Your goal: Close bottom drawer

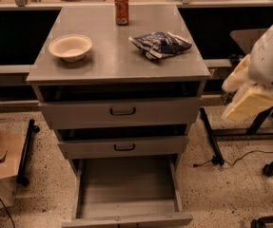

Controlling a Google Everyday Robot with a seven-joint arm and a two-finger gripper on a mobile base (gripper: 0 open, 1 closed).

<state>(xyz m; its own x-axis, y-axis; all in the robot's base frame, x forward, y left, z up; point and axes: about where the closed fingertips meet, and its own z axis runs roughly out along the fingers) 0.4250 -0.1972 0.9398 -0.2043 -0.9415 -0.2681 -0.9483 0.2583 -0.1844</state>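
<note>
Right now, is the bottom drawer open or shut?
Open: the bottom drawer is pulled far out, its tray interior exposed below the middle drawer. The gripper is off to the right of the cabinet, not touching it.

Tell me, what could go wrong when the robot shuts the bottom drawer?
The hand hangs right of the cabinet, well above the open bottom drawer; coming down, it might bump the middle drawer. A hard shove could topple the can.

Bottom drawer (126,186) pulled wide open (shallow grey tray); gripper in view at the right.
</note>
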